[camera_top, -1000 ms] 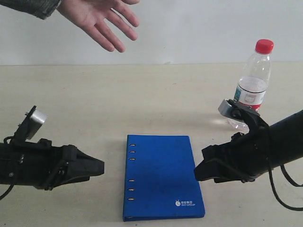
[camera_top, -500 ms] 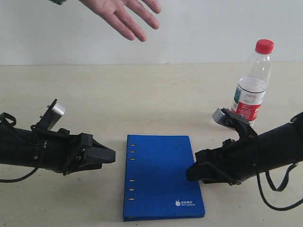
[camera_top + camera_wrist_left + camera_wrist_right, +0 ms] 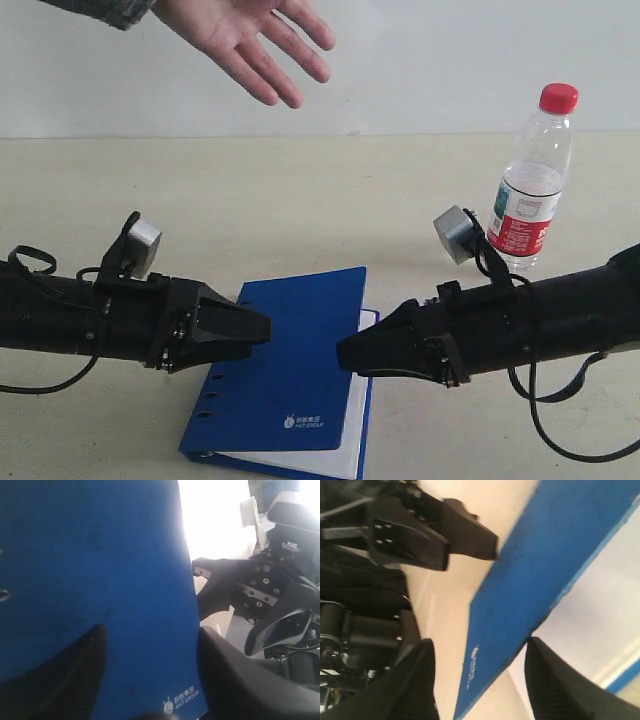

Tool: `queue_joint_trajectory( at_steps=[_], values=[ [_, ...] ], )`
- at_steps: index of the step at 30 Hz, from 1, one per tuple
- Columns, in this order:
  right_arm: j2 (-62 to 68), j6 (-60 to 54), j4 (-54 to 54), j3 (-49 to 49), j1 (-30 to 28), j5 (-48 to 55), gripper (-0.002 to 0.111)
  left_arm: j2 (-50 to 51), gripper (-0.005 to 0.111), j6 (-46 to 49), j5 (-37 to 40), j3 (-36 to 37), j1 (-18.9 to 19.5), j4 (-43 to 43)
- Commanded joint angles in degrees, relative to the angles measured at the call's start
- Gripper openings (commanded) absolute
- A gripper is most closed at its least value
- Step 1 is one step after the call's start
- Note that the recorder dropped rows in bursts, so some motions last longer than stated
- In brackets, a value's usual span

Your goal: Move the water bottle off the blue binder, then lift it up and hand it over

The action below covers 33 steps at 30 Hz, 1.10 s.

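The blue binder [image 3: 290, 370] lies skewed on the table, its cover raised off the white pages [image 3: 345, 445] along the right edge. My left gripper [image 3: 262, 328] is open over the cover's left part; the blue cover [image 3: 90, 555] fills the gap between its fingers [image 3: 75, 675]. My right gripper [image 3: 345, 355] is open at the cover's right edge, and the lifted cover edge [image 3: 545, 565] runs between its fingers [image 3: 555, 680], resting against one of them. The water bottle [image 3: 532, 190] stands upright on the table at the back right, apart from the binder and both grippers.
A person's open hand [image 3: 250, 35] hovers palm-up above the table's far left. The right arm's wrist camera [image 3: 453, 235] sits close in front of the bottle. A white wall backs the table.
Both grippers have moved inward to the binder. The binder has swung so its near end points left, and its cover has lifted off the pages. The bottle has stayed put.
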Motion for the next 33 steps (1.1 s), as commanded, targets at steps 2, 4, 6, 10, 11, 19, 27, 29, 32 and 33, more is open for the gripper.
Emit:
queue_joint_trajectory(
  at_steps=[2, 4, 6, 10, 11, 19, 27, 29, 32, 33],
  values=[
    [-0.35, -0.51, 0.58, -0.04, -0.01, 2.52, 0.049, 0.04, 0.052, 1.39, 3.14, -0.16, -0.37, -0.14],
    [-0.35, 0.59, 0.95, -0.04, -0.01, 2.31, 0.049, 0.04, 0.052, 1.67, 4.14, -0.16, -0.37, -0.14],
    [-0.35, 1.33, 1.08, -0.04, -0.01, 1.25, 0.049, 0.04, 0.052, 2.27, 5.83, -0.16, -0.37, -0.14],
    [-0.35, 1.33, 1.37, -0.04, -0.01, 0.93, 0.049, 0.04, 0.052, 2.85, 7.35, -0.16, -0.37, -0.14],
    [-0.35, 1.49, 1.52, -0.04, -0.01, 0.65, 0.049, 0.04, 0.052, 2.85, 7.35, -0.16, -0.37, -0.14],
    [-0.35, 6.24, 1.92, -0.04, -0.01, -9.84, 0.049, -0.06, 0.052, 3.65, -0.75, -0.16, -0.26, -0.14],
    [-0.35, 9.82, 1.8, -0.04, -0.01, -14.66, 0.049, -0.06, 0.052, 0.79, -15.33, -0.16, 0.29, -0.14],
    [-0.35, 11.49, 1.36, -0.04, -0.01, -16.05, 0.049, -0.06, 0.052, 0.78, -15.88, -0.16, 1.32, -0.14],
    [-0.35, 12.29, 0.06, -0.04, -0.01, -17.93, 0.049, -0.06, 0.052, 0.17, -16.14, -0.41, 3.4, -0.14],
    [-0.35, 12.29, -0.38, -0.04, -0.01, -18.34, 0.049, -0.32, 0.052, -0.46, -16.14, -0.52, 4.39, -0.14]
  ],
)
